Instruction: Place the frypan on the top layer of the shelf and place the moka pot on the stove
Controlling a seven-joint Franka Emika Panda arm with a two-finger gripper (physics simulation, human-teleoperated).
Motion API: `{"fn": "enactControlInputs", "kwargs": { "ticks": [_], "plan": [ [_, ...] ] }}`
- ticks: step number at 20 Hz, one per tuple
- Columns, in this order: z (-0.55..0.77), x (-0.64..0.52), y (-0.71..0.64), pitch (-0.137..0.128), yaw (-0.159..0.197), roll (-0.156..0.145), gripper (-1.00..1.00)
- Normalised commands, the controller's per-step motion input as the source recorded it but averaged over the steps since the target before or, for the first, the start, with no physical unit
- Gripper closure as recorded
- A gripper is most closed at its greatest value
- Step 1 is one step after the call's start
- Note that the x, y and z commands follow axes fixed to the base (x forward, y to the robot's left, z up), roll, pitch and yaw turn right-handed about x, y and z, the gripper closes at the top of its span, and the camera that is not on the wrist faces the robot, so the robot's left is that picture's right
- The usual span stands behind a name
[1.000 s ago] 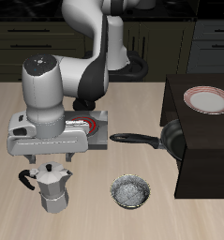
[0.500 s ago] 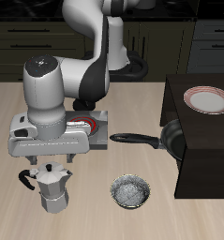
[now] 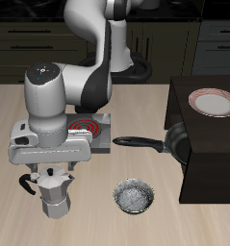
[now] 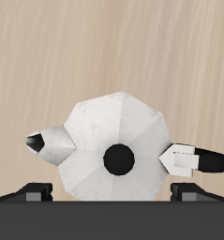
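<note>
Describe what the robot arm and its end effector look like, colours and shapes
The arm is glossy white with rounded, bulky links and black joint sections. Its wrist ends in a pale grey, boxy block. The end effector carries two short dark fingers. No cables or markings are visible.

The arm is reaching forward and low over the table, wrist pointing straight down — the gripper (image 3: 51,171) is hanging with its fingers (image 4: 34,190) spread wide apart, gripping nothing.

Your gripper (image 3: 55,171) has bare table all round the moka pot (image 3: 55,192), with only the small bowl (image 3: 135,198) standing near.
</note>
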Motion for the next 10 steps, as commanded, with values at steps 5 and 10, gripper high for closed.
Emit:
{"fn": "enactControlInputs", "kwargs": {
  "ticks": [5,10],
  "plan": [
    [-0.16,0.00,0.07,0.023,0.001,0.014,-1.00],
    [-0.11,0.02,-0.04,0.014,-0.007,-0.007,-1.00]
  ]
}}
